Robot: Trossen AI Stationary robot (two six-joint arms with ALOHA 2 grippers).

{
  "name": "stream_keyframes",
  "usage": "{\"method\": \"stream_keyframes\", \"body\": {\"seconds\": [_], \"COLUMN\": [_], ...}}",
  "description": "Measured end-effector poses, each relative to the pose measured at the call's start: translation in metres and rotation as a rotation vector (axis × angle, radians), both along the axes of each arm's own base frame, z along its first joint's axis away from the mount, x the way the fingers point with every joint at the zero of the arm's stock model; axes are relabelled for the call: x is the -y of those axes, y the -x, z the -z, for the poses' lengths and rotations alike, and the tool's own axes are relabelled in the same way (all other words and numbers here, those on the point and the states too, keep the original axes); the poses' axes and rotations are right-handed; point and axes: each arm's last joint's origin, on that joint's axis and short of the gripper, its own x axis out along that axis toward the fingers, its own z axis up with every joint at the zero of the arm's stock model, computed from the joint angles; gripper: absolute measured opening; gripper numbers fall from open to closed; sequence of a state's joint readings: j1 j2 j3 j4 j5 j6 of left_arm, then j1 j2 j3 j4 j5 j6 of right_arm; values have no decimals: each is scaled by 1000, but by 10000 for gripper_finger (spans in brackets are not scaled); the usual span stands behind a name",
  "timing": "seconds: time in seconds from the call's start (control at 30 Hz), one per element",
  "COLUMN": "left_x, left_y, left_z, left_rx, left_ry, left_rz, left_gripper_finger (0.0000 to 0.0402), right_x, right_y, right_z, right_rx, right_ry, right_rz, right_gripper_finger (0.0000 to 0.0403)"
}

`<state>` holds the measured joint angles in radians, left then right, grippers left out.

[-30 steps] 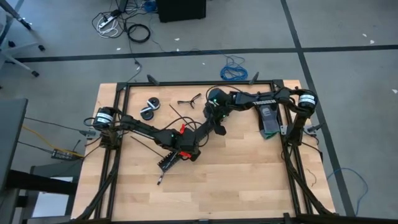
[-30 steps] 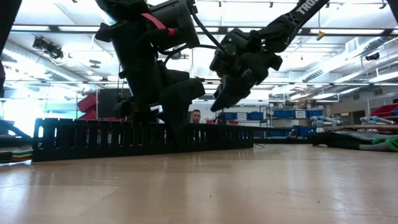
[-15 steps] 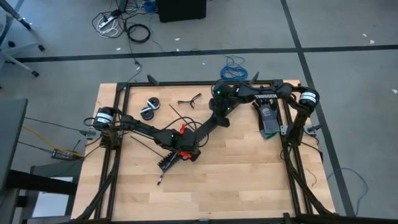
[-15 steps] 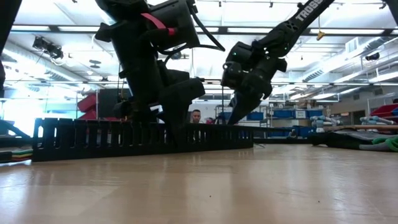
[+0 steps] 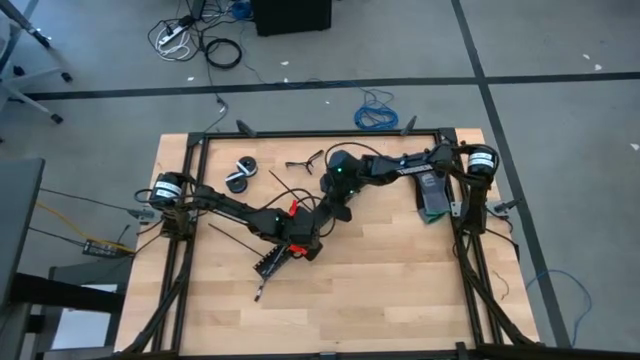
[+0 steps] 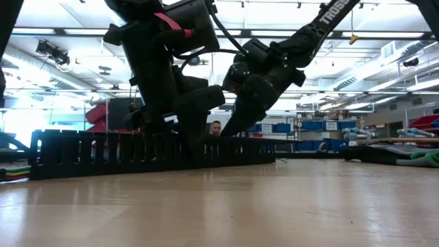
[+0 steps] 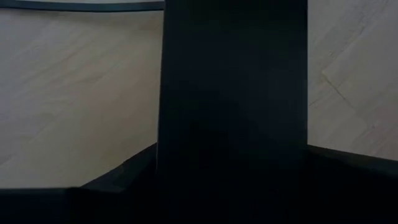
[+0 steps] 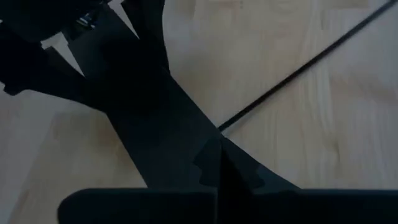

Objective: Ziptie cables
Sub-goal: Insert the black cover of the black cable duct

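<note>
Two dark arms meet over the middle of the desk (image 5: 400, 290). The left fingers (image 7: 124, 174) stand well apart with a wide black perforated strip (image 5: 272, 262) filling the gap between them, so they are clamped on that strip. From them, one end of the strip runs out over the bare wood on the side away from the right arm. The other end runs straight towards the right fingers (image 8: 208, 171). In the low view the strip stands on its edge on the desk, with the left arm (image 5: 225, 205) coming down onto it from above.

The right fingers are pressed fully together, tip to tip, over the strip, short of its other end. Whether they pinch the strip or only touch it cannot be told. The right arm (image 5: 420, 165) reaches in over the desk to that spot.

One ziptie (image 8: 298, 68), thin, black and straight, lies flat on the wood just beyond the right fingers, slanting away from them. Another ziptie (image 5: 228, 232) lies beside the left arm, behind the left fingers.

Of the cables (image 6: 14, 170) only a few coloured ends show, at the strip's end farthest from the right fingers, low on the desk. Neither pair of fingers touches them.
</note>
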<state>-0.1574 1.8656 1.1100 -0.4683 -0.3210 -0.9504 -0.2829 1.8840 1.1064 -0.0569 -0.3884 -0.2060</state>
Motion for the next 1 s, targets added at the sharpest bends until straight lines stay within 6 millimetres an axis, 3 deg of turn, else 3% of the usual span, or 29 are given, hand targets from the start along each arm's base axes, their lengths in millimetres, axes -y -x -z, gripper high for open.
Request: {"method": "stream_keyframes", "body": {"seconds": [0.27, 0.43, 0.67, 1.0], "left_x": [0, 0, 0, 0], "left_y": [-1, -1, -1, -1], "left_z": [0, 0, 0, 0], "left_rx": [7, 7, 6, 6], "left_ry": [0, -1, -3, -3], "left_rz": [4, 3, 2, 2], "left_gripper_finger": [249, 249, 249, 249], "right_x": [18, 30, 33, 27], "right_y": [10, 25, 41, 53], "right_z": [-43, -58, -48, -23], "right_rx": [99, 97, -65, -123], "right_ry": [29, 31, 43, 27], "right_rz": [79, 109, 56, 58], "right_gripper_finger": [0, 0, 0, 0]}}
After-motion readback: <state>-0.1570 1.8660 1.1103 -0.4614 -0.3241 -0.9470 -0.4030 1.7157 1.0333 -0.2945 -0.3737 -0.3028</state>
